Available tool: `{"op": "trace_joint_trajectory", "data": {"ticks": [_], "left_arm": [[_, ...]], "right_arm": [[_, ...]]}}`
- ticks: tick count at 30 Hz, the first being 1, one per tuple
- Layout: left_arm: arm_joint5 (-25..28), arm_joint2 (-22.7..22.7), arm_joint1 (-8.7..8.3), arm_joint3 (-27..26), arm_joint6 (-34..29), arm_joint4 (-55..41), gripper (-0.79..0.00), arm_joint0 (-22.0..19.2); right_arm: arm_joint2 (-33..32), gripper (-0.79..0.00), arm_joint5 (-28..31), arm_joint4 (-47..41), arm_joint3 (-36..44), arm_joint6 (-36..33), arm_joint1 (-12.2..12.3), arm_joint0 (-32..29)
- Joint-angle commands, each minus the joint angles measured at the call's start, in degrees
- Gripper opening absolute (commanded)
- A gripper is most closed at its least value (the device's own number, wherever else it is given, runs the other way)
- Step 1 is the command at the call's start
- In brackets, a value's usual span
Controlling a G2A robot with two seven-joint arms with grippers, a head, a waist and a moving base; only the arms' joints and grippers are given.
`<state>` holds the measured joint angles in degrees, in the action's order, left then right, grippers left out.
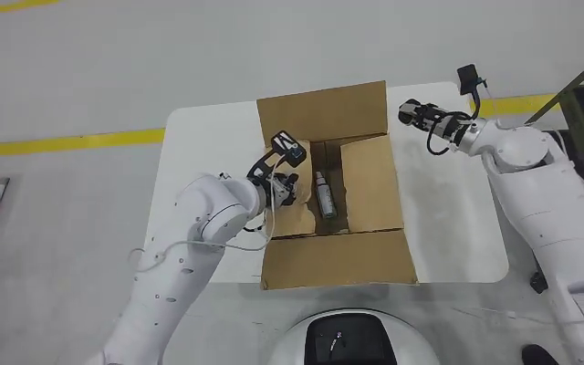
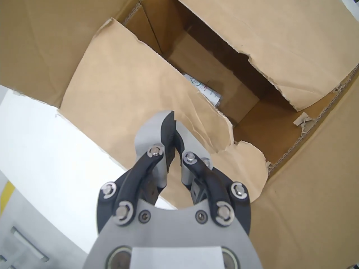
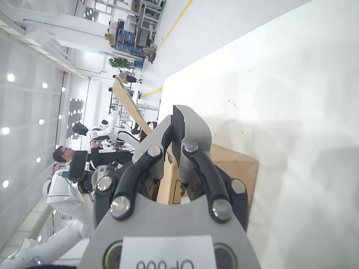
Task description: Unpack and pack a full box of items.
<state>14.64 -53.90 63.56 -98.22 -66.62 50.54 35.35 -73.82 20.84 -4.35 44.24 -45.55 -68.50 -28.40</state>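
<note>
An open cardboard box [image 1: 338, 260] sits mid-table with its outer flaps spread. At the bottom lies a slim white bottle [image 1: 325, 193], partly hidden by a torn inner flap [image 2: 126, 85] in the left wrist view, where the bottle [image 2: 202, 87] shows its printed label. My left gripper [image 1: 290, 187] [image 2: 172, 121] hangs shut just above that flap on the box's left side, nothing visible between its fingers. My right gripper [image 1: 401, 112] [image 3: 177, 121] is shut too, hovering off the box's far right corner [image 3: 230, 160].
A second inner flap [image 1: 370, 182] [image 2: 252, 29] covers the right half of the box. The white table [image 1: 456, 228] [image 3: 294, 85] has bare surface to the right and left of the box. Its rounded edges lie close behind the box.
</note>
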Motion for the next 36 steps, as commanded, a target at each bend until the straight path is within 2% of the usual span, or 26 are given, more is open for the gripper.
{"op": "trace_joint_trajectory", "data": {"ticks": [1, 9, 22, 23, 24, 25, 26, 27, 32, 36], "left_arm": [[-0.2, -0.1, 0.02, 0.0, -0.1, 0.1, -0.785, -0.1], [0.6, 0.2, -0.02, 0.4, -0.4, 1.7, -0.785, 0.4], [0.8, -0.4, -0.02, 0.7, -0.3, 2.0, -0.785, 0.8], [0.8, -0.5, -0.02, 0.8, -0.4, 1.7, -0.690, 0.8], [1.0, -0.6, -0.03, 0.9, -0.6, 1.6, -0.551, 0.8], [1.1, -0.7, -0.04, 1.0, -0.8, 1.5, -0.483, 0.8], [1.2, -0.8, -0.05, 1.1, -0.9, 1.3, -0.169, 0.8], [1.3, -0.9, -0.06, 1.1, -0.9, 1.1, 0.000, 0.8], [1.5, -2.7, -0.39, 0.1, -2.0, -0.6, 0.000, 1.3], [1.9, -6.0, -1.07, -2.1, -3.7, -3.4, 0.000, 2.5]], "right_arm": [[1.3, -0.785, 1.9, -0.5, -2.4, -0.7, -0.5, 1.8], [5.5, -0.785, 5.4, 0.7, -8.2, -3.3, -2.0, 7.3], [6.6, -0.785, 15.6, 0.2, -10.2, -9.8, -1.9, 8.9], [6.6, -0.785, 16.5, 0.1, -9.8, -10.4, -1.8, 8.9], [6.6, -0.785, 17.3, -0.1, -9.2, -10.9, -1.7, 8.8], [6.5, -0.785, 17.9, -0.2, -8.6, -11.5, -1.6, 8.7], [6.4, -0.785, 18.4, -0.4, -8.0, -11.7, -1.5, 8.6], [6.2, -0.785, 18.7, -0.7, -7.4, -12.0, -1.3, 8.4], [6.0, -0.785, 18.9, -2.0, -3.0, -14.1, -0.8, 6.7], [6.3, -0.785, 17.7, -2.5, 1.2, -15.4, -0.6, 4.8]]}}
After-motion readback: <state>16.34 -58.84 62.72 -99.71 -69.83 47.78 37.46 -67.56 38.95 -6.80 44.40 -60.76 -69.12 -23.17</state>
